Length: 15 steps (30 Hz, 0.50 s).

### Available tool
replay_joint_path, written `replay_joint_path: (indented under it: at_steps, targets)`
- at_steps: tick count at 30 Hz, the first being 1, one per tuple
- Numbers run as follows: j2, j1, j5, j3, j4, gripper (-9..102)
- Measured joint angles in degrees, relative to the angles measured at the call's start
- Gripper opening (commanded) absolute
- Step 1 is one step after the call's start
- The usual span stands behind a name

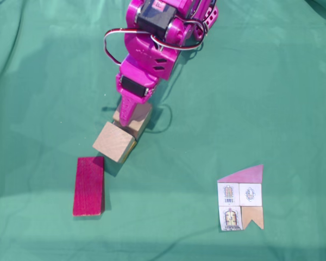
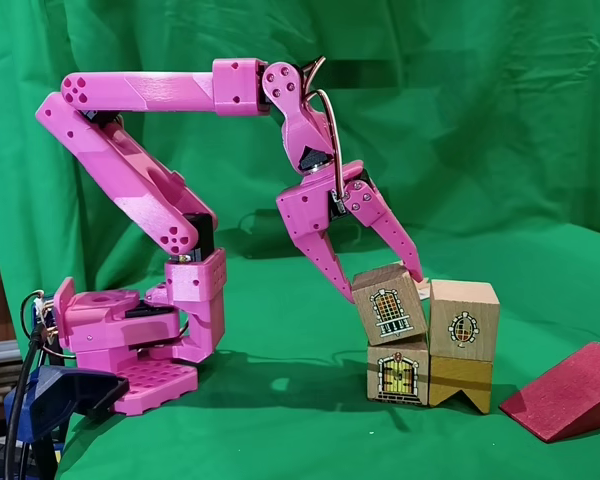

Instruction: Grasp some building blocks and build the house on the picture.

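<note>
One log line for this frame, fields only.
end effector: shut on window block | block: tilted atop door block | stack: four blocks | red roof: unplaced on cloth | card: untouched

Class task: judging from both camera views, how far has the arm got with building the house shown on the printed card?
Done: three blocks stand in place, the door block, the notched block and a window block above it. In hand: the gripper straddles the tilted window block, not yet level. Left: the dark-red roof wedge lies unstacked on the cloth; the card shows it on top.
</note>
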Motion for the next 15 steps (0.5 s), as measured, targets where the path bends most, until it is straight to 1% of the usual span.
replay_joint_path:
  at_steps: [15]
  targets:
    - [0.2, 0.0, 0.0, 0.0, 0.0, 31]
